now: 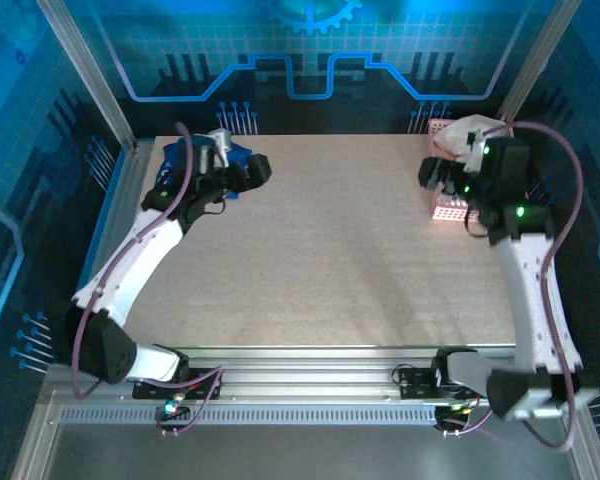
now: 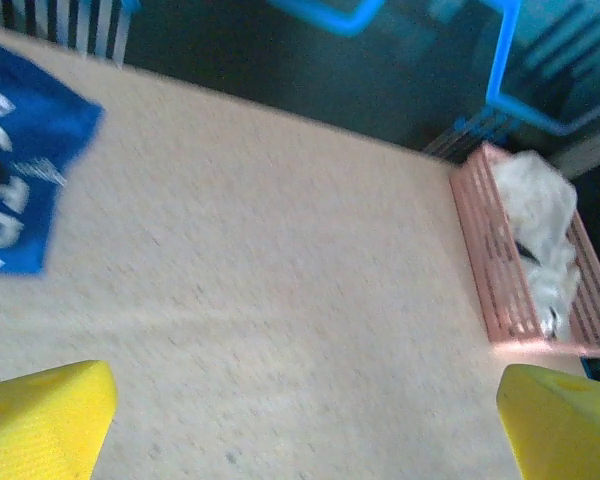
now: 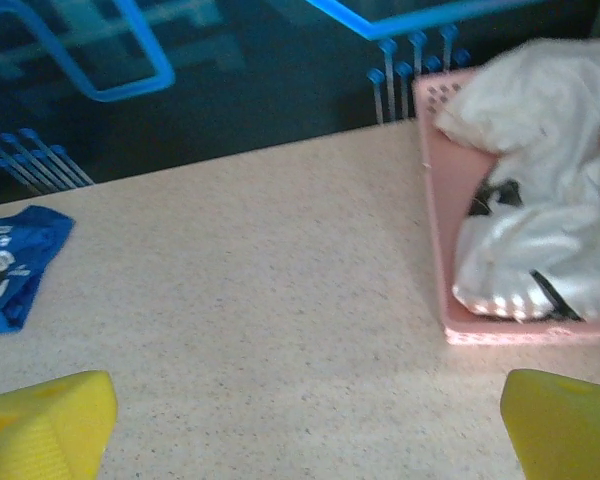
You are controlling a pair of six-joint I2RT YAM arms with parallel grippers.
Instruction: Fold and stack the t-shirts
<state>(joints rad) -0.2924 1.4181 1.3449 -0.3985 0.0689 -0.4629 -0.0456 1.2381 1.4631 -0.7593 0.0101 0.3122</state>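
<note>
My left gripper (image 2: 300, 432) is spread wide. In its wrist camera the two yellow fingertips (image 2: 42, 415) sit at opposite lower corners with bare table (image 2: 280, 300) between them, and it has hold of nothing. The blue t-shirt (image 2: 20, 190) lies crumpled on the table ahead of that gripper and off to its left side, apart from the fingers, with white lettering showing on it (blurred, I can't read it). From the overhead camera the left gripper (image 1: 238, 172) hangs at the far left corner with the blue cloth (image 1: 242, 155) just beside it. Whether they touch there I cannot tell.

My right gripper (image 3: 305, 430) is likewise fully parted and empty, with tabletop between its yellow tips. Ahead of it and to its right stands the pink basket (image 3: 438, 230), and the white t-shirt (image 3: 540, 110) is heaped inside, bulging above the rim with dark marks in the folds. Overhead, the right gripper (image 1: 435, 175) is next to the basket (image 1: 448, 210) at the far right edge, well apart from the blue shirt.
</note>
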